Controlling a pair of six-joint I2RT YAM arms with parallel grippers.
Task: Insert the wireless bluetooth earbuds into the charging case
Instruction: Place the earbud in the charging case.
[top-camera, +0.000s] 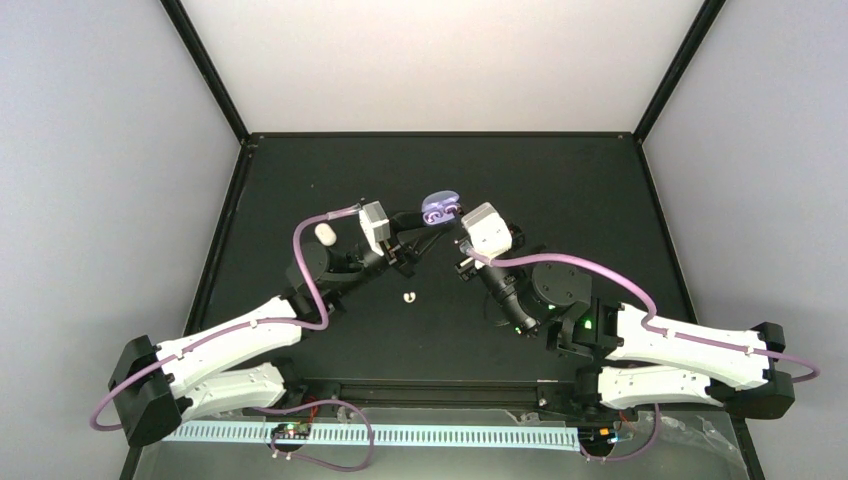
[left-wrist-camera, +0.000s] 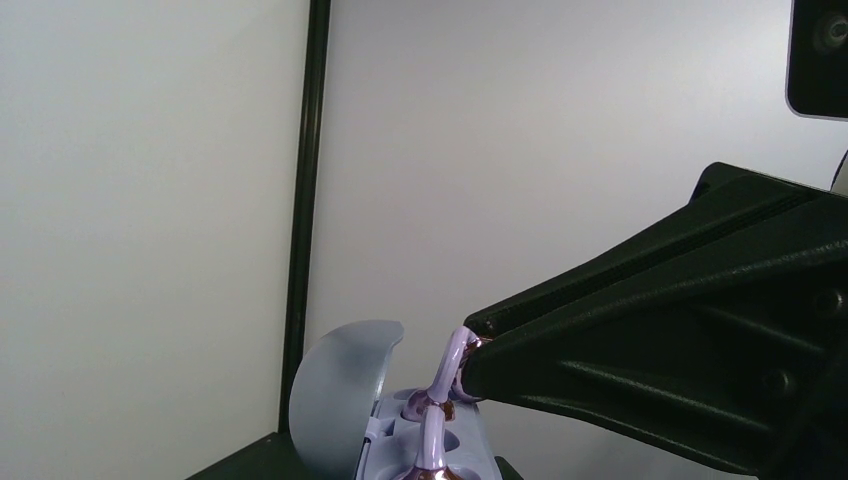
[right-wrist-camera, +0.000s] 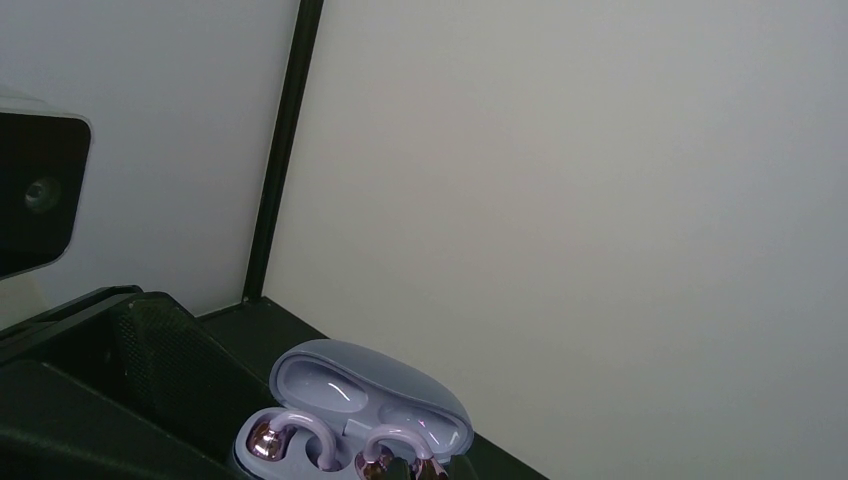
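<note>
The lilac charging case is open at the middle of the mat, lid up. One lilac earbud sits in its left slot. My right gripper is shut on the second lilac earbud, which is over the right slot. In the left wrist view this earbud is pinched at the tip of the right gripper's fingers, above the case. My left gripper is at the case's left end and seems to grip it; its own fingers are hidden in its wrist view.
A white oval case lies closed to the left of my left wrist. One small white earbud lies on the black mat nearer to me, between the arms. The mat's raised black rim and grey walls enclose the area.
</note>
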